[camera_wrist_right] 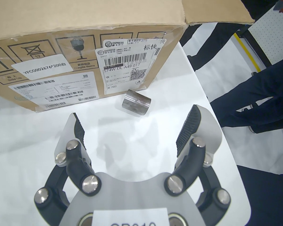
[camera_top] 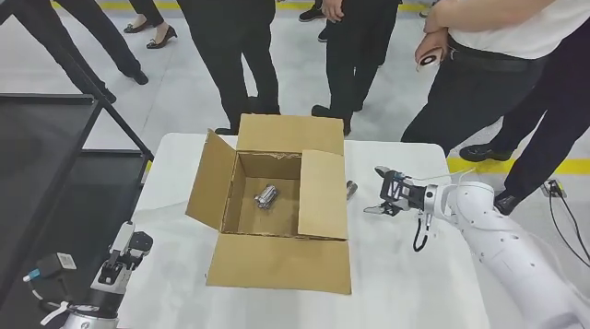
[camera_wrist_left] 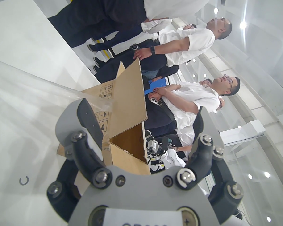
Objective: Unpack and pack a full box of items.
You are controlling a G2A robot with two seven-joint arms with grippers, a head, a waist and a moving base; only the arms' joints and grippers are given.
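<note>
One sleeve (camera_wrist_right: 136,102) is out, lying on the table (camera_top: 415,264) just beside the box (camera_top: 277,205), and a metal piece (camera_top: 265,196) sits on the box floor, so I'd call the unpacking partway and the repacking not begun. The right gripper (camera_wrist_right: 135,121) hangs near the sleeve, jaws wide and empty, with bare table behind it but the box wall and flap crowding the far side. The left gripper (camera_wrist_left: 143,109), also spread and empty, sits off the table's near corner.

you have one cardboard box (camera_top: 277,264), one metal sleeve (camera_top: 265,196) inside, another sleeve (camera_wrist_right: 136,102) right of it, and two tools: left tool (camera_wrist_left: 143,109), right tool (camera_top: 375,191).
</note>
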